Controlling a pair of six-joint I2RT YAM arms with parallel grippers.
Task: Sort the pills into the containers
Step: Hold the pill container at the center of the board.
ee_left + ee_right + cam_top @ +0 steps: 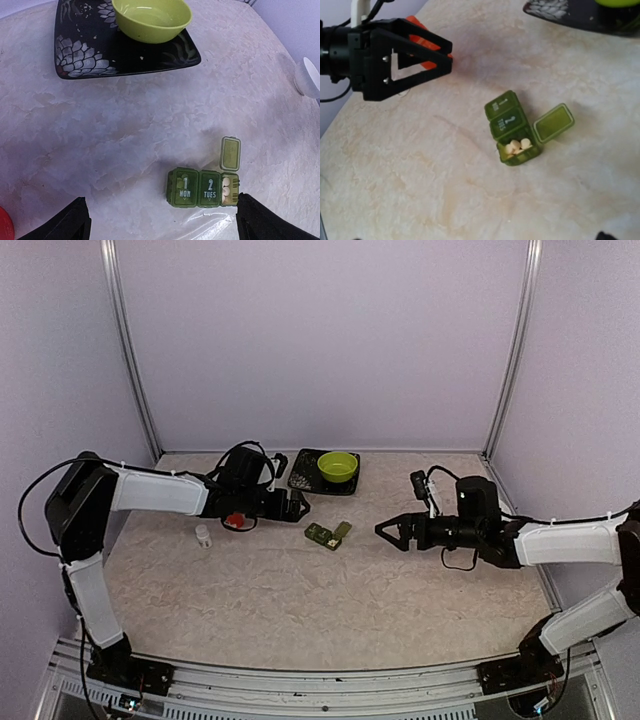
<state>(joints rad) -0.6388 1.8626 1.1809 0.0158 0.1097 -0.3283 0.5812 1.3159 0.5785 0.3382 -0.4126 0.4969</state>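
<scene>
Between the black left fingers (297, 506) there is only air: they are spread wide and grip nothing. Across from them, the black right fingers (392, 525) are spread wide too, and they also grip nothing. The two pairs point at each other, low over the pale, marble-look table (300, 600). On the table between them, touching neither pair, lie the small dark green see-through plastic containers (512, 130), three little square boxes joined in a row. The first box has a shut lid that says 1 MON. The next has a shut lid that says 2 TUES. The third box has its lid flipped back, and small round white pills (517, 146) sit inside it. Under the left arm, a red-orange round thing (235, 520) lies on the table. A small white bottle (203, 535) stands upright near it, farther to the left. At the far side of the table is a black square plate with pale flower prints (300, 475), and a shiny lime green round bowl (338, 466) sits on it.
</scene>
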